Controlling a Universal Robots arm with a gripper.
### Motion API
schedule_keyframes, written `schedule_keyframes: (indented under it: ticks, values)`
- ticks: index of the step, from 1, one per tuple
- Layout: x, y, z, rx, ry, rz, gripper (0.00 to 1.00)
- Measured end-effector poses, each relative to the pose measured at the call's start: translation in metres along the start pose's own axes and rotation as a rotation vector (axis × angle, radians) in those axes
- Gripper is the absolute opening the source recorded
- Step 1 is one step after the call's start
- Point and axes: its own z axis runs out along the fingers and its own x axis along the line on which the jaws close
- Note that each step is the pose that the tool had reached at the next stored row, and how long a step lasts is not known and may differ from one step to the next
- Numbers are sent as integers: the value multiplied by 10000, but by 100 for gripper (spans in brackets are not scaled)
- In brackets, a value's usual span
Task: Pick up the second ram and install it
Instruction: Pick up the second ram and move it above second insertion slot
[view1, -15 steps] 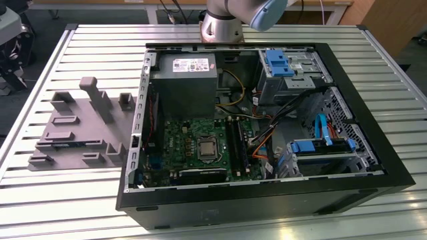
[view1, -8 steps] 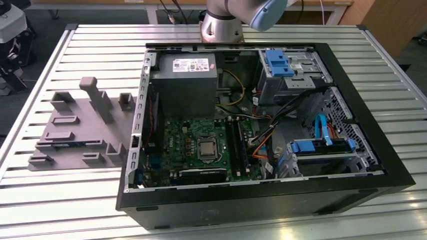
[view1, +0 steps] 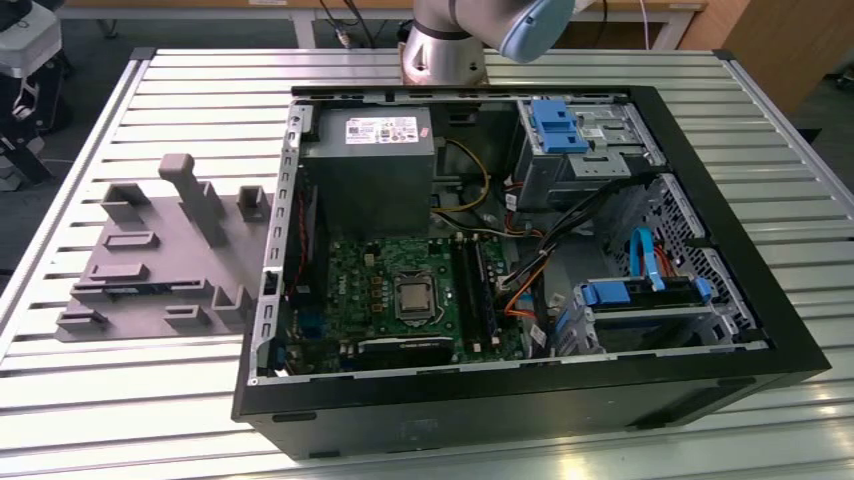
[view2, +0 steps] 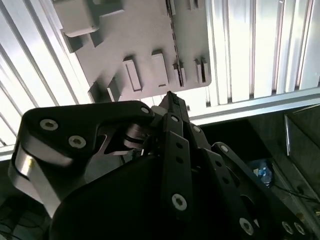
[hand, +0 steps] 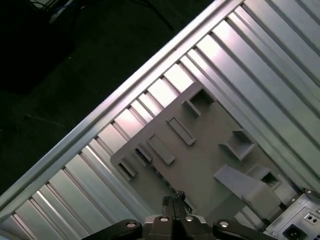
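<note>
The gripper (view2: 170, 98) hangs above the grey holder (view2: 150, 35) and touches nothing; in both wrist views its tips are over the holder's edge. The fingers (hand: 168, 201) are pressed together at the tips, and nothing is pinched between them.

In the exterior view the holder (view1: 160, 250) lies flat on the slatted metal tabletop (view1: 134, 400), in the middle left of the frame, just beside the open computer case (view1: 534, 405). The second ram (view1: 114, 290) seems to be the thin blue-green strip in a long slot near the holder's lower left corner; it is well apart from the case, and it is too small to tell more about how it sits.

Inside the case the green motherboard (view1: 350, 265) fills the lower centre of the frame; the long black slots (view1: 471, 285) run beside the processor socket (view1: 415, 298), on the exterior view's right of it. The grey power supply (view1: 367, 170) sits above the motherboard in the frame; two blue drive carriers (view1: 554, 125) are at the upper right and the lower right of the case. The base of the arm (view1: 447, 50) stands at the top centre of the frame, behind the case.
</note>
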Motion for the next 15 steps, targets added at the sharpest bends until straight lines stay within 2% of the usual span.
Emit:
schedule_keyframes:
  ticks: [15]
  values:
    - [8,3,18,9,62,-2036,11]
